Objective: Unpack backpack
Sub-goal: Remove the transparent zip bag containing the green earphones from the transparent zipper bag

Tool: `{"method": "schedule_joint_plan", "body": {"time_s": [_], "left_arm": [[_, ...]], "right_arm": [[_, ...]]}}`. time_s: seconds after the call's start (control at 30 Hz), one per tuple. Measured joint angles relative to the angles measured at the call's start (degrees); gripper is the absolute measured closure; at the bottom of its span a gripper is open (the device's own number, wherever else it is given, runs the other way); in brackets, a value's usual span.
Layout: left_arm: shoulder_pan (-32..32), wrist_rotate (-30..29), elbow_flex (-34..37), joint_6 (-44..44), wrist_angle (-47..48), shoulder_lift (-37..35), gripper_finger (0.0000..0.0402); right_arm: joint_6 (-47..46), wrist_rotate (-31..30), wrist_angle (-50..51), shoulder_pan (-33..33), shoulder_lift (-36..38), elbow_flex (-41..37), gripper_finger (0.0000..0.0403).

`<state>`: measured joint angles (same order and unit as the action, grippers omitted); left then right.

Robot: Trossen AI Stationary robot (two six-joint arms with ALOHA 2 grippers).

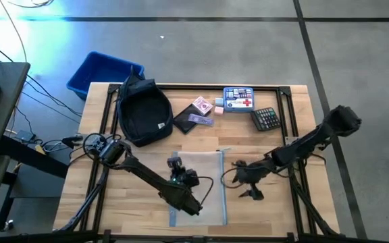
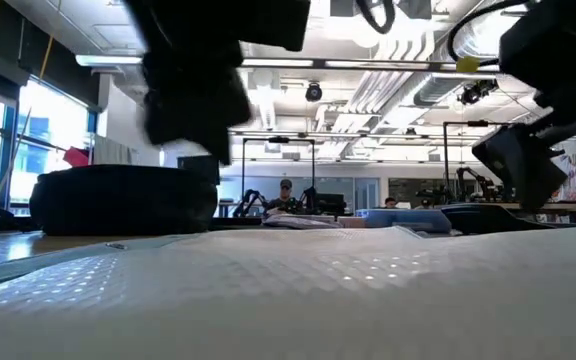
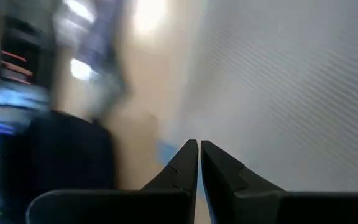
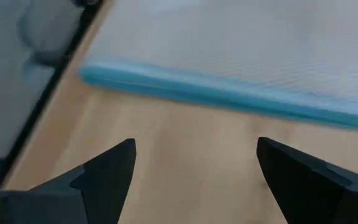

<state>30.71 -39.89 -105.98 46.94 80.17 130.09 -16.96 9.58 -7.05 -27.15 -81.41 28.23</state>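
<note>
The dark navy backpack lies flat on the table at the far left; in the low view it shows as a dark mound. A translucent pouch with a blue edge lies flat near the table's middle front. My left gripper hangs shut over the pouch's far left corner, and nothing shows between its fingers. My right gripper is open over bare wood just right of the pouch, and nothing is between its fingers.
A flat black case, a pink card box, a blue and white first-aid box and a calculator lie along the far side. A bright blue bin stands beyond the far left corner. Black frame rails edge the table.
</note>
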Motion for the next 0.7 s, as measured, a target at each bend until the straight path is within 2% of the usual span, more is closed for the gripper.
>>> {"method": "schedule_joint_plan", "body": {"time_s": [0.07, 0.13, 0.3, 0.37, 0.47, 0.53, 0.7], "left_arm": [[1.3, 9.9, 0.1, -1.1, -2.8, -0.1, 0.0402], [3.3, 17.0, 0.2, -1.7, -4.4, 0.0, 0.0402], [7.9, 25.4, 0.2, 2.1, -8.4, 0.0, 0.0402], [8.9, 26.7, 0.2, 2.6, -10.6, 0.0, 0.0402], [9.1, 24.9, 0.2, 0.7, -15.7, 0.3, 0.0402], [8.2, 23.3, 1.1, -2.0, -20.0, 0.5, 0.0402], [3.9, 24.6, 6.2, -11.5, -34.3, 0.6, 0.0402]], "right_arm": [[-1.0, 1.2, 1.9, -0.5, -3.4, 2.6, 0.0085], [-0.8, 1.0, 2.1, -1.1, -6.2, 5.1, 0.0085], [1.9, 0.2, 5.9, -2.3, -12.7, 10.5, 0.0085], [2.0, -0.1, 7.2, -2.3, -14.2, 12.4, 0.0085], [2.1, -0.5, 8.2, -2.3, -15.8, 14.1, 0.0085], [2.5, -0.6, 8.2, -2.3, -16.1, 14.4, 0.0085], [2.7, -2.2, 8.1, -2.3, -16.2, 14.5, 0.0085]]}}
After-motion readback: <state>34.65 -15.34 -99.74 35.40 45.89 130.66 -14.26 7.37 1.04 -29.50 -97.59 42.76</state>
